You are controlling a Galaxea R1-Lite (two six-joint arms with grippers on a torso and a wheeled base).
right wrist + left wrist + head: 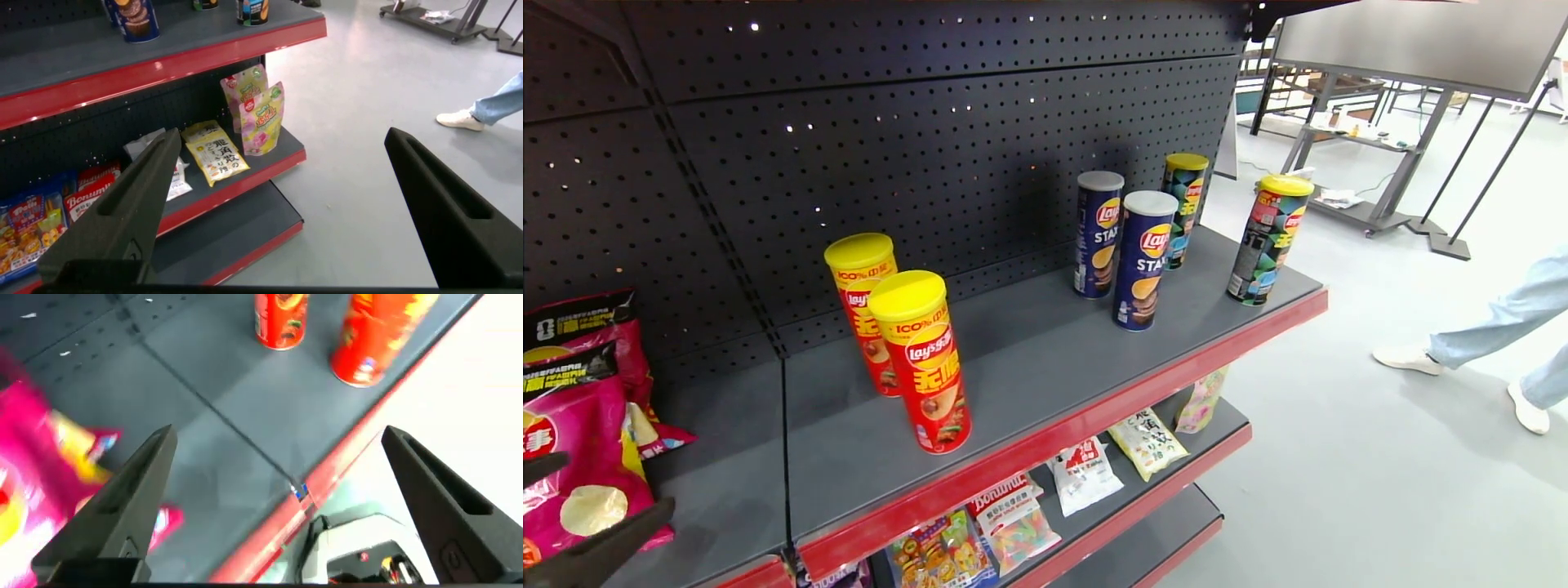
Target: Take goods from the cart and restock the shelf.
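Observation:
A grey shelf board [1029,351] with a red front edge carries chip cans. Two red cans with yellow lids [920,359] stand near its middle and show again as red cans [368,339] in the left wrist view. Two blue cans [1143,260] and two multicoloured cans [1268,239] stand farther right. Pink chip bags [572,408] lie at the shelf's left end. My left gripper [584,506] hovers open and empty in front of those bags [33,474], over the shelf's edge. My right gripper [283,135] is open and empty, low before the lower shelves.
Small snack bags [214,151] hang or lie on the lower shelves [1143,490]. Bare grey board lies between the pink bags and the red cans. A pegboard back wall [931,147] closes the shelf. Open floor [1339,457] spreads to the right, with a display stand [1388,180] behind.

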